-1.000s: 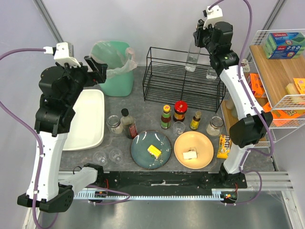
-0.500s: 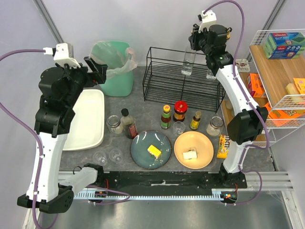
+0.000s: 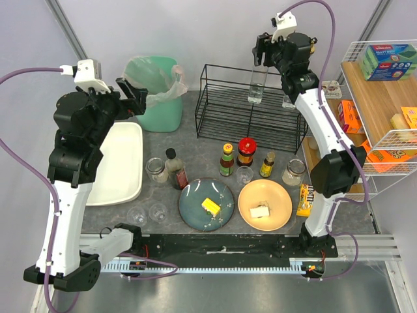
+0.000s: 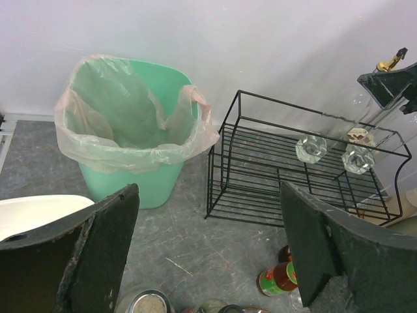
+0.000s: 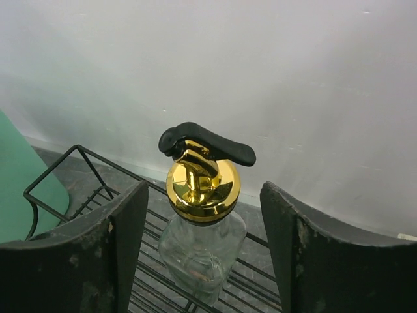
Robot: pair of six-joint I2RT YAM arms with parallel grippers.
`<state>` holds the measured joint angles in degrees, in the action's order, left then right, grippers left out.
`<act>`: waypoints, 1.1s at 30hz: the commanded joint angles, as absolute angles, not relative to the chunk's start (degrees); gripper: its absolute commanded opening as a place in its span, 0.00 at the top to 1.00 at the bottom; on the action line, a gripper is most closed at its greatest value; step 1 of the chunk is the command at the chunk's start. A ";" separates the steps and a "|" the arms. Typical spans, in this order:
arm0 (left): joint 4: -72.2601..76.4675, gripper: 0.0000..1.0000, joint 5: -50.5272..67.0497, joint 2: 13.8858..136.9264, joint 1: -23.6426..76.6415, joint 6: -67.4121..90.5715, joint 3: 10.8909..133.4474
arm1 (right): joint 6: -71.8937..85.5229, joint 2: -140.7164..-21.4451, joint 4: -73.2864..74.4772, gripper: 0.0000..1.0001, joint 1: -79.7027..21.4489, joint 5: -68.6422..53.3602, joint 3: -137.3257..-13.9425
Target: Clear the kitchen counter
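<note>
The kitchen counter [image 3: 190, 149] is dark grey, mottled stone. At its back stands a black wire rack [image 3: 251, 111]. A clear glass bottle [image 3: 257, 85] with a gold pump top [image 5: 200, 179] stands upright on the rack. My right gripper [image 3: 264, 49] hangs over it, open; its fingers [image 5: 124, 228] flank the pump with gaps on both sides. My left gripper [image 3: 133, 98] is open and empty, held high over the counter [image 4: 182, 241] beside the green bin [image 4: 130, 130].
A white tub [image 3: 117, 163] lies at the left. Sauce bottles [image 3: 246, 151], jars [image 3: 156, 169], small glasses [image 3: 146, 214], a blue plate [image 3: 195, 218] and an orange plate [image 3: 280, 195] fill the front. A second glass piece [image 3: 290, 101] sits on the rack. A wire shelf [image 3: 381, 98] stands at the right.
My right gripper carried the bottle a little left onto the rack, then opened and let it go. The left arm has not moved.
</note>
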<state>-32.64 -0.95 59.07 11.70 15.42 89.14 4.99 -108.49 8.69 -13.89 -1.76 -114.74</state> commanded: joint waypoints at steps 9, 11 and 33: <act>-32.34 0.02 3.42 59.59 11.60 15.21 89.03 | 6.77 -98.19 5.18 0.07 -13.97 -2.37 -114.70; -32.87 0.02 4.83 59.94 11.51 15.12 89.03 | 7.03 -96.25 5.36 0.05 -13.97 -2.98 -113.56; -33.93 0.04 6.07 59.50 11.51 16.96 90.09 | -0.88 -82.62 5.98 0.02 -32.68 -36.81 -89.40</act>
